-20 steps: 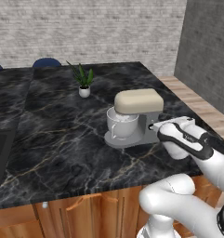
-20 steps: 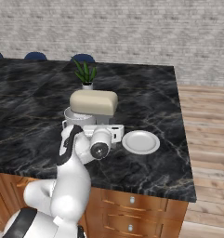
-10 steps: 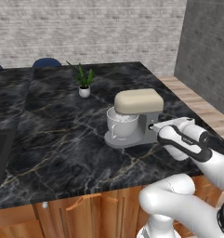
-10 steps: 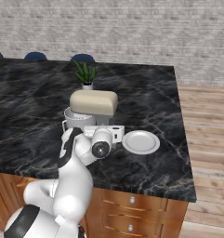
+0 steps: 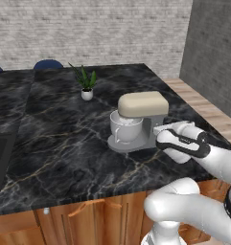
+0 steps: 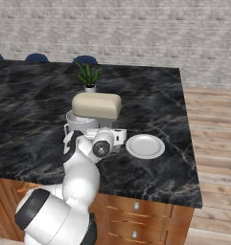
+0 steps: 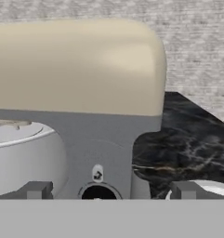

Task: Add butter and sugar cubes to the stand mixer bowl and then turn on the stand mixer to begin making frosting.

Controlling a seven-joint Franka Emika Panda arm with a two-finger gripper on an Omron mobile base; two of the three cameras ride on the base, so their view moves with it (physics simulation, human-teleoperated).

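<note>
Gripper (image 7: 108, 190) level with the mixer (image 5: 138, 119) column, nosed in close — fingers spread wide, grasping nothing, one tip to each side of the dark knob (image 7: 97, 191) at 6 o'clock in the hand view. My read: the hand is lined up square on that knob because switching on is the step in hand.

Mixer stands mid-counter (image 5: 64, 139), grey base and column, cream rounded head overhanging the bowl (image 5: 124, 129). Bowl sits seated under the head at the column's 9 o'clock in the hand view — white, cup-shaped, handle facing out in the left base view. Its contents are too small to tell; butter and sugar can't be confirmed.

Plate (image 6: 145, 146) lies flat at the mixer's 3 o'clock in the right base view, bare. Plant (image 6: 88, 76) behind at 12 o'clock, well apart.
</note>
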